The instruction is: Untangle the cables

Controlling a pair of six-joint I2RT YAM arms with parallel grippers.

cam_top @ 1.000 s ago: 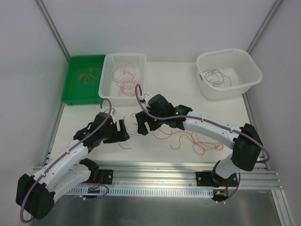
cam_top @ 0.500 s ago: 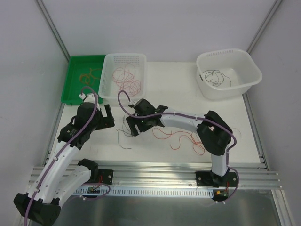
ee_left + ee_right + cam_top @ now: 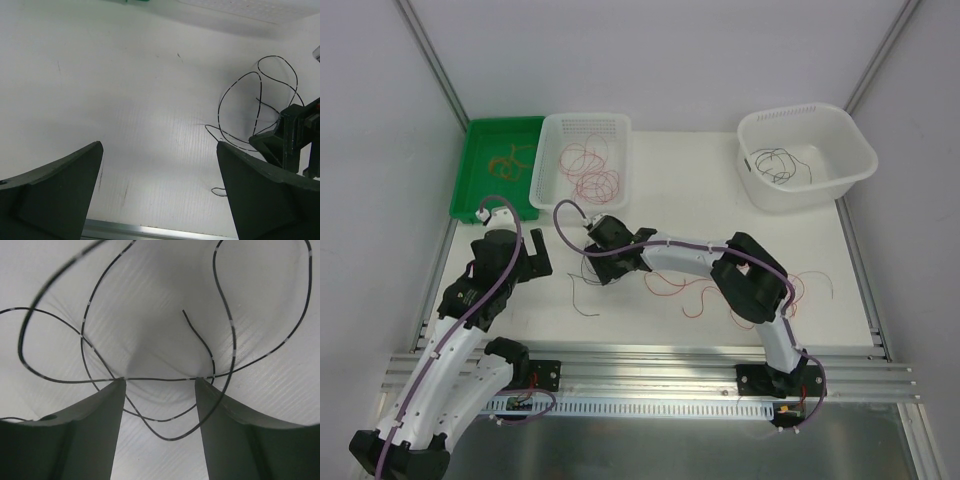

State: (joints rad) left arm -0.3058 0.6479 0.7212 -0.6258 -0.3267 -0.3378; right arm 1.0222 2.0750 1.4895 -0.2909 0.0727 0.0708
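Green tray [image 3: 470, 170] is holding orange-tan cables [image 3: 508, 160] at the far left. Nearer, the left fingers [image 3: 60, 190] are hanging wide apart over the desk [image 3: 670, 190]. The right fingers [image 3: 75, 440] are standing parted, a black cable [image 3: 150, 379] stretching across their tips. Further right, red cables [image 3: 730, 292] are sprawling on the desk.

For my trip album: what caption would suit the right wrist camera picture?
The right tool, fingers apart, hangs over a black cable looping across the white table.
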